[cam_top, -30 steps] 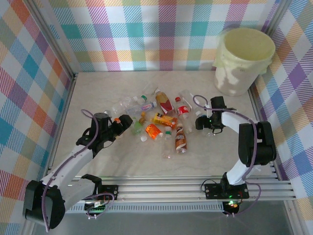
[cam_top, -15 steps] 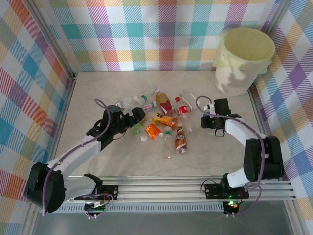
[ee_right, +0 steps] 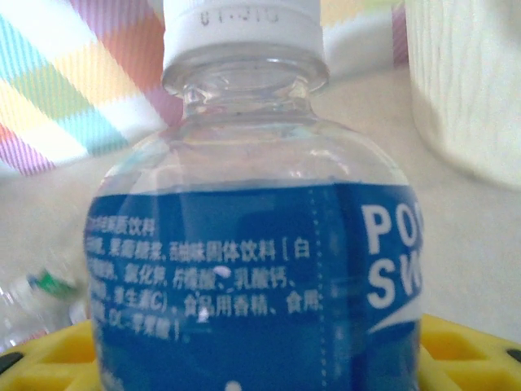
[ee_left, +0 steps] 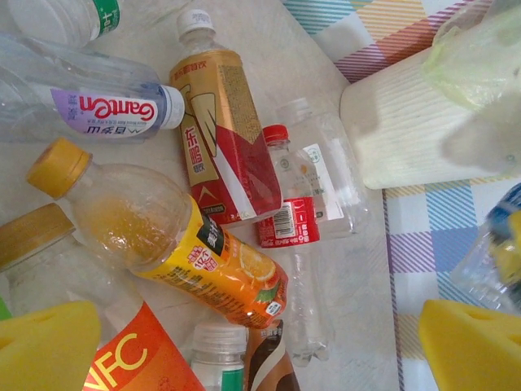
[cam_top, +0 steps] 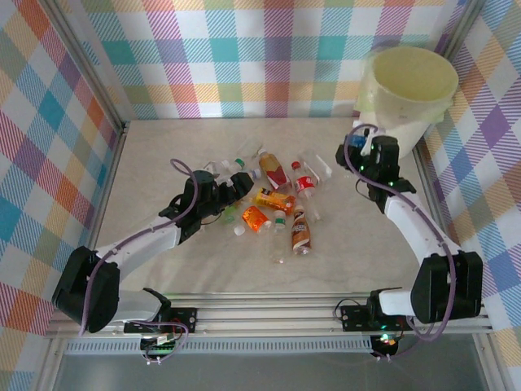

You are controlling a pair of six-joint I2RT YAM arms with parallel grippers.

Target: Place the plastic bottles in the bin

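Observation:
The bin (cam_top: 407, 81) stands at the far right corner; its pale wall also fills the right of the right wrist view (ee_right: 472, 81). My right gripper (cam_top: 368, 151) (ee_right: 256, 362) is raised just left of the bin, shut on a clear blue-labelled bottle (ee_right: 244, 269) with a white cap. The other plastic bottles (cam_top: 277, 199) lie in a heap mid-table. My left gripper (cam_top: 237, 184) (ee_left: 256, 350) hovers open over the heap's left side, its yellow pads (ee_left: 49, 346) wide apart. Below it lie an orange juice bottle (ee_left: 171, 240), a gold-and-red tea bottle (ee_left: 224, 138) and a small red-capped bottle (ee_left: 285, 208).
Checked walls (cam_top: 269, 57) close in the table on three sides. A clear bottle with a purple label (ee_left: 89, 106) and crushed clear ones (ee_left: 330, 167) lie among the heap. Bare tabletop (cam_top: 358, 244) stretches between the heap and the right arm.
My right gripper has lifted the blue-labelled bottle up and back towards the bin. My left gripper has reached forward and right, over the heap's left edge.

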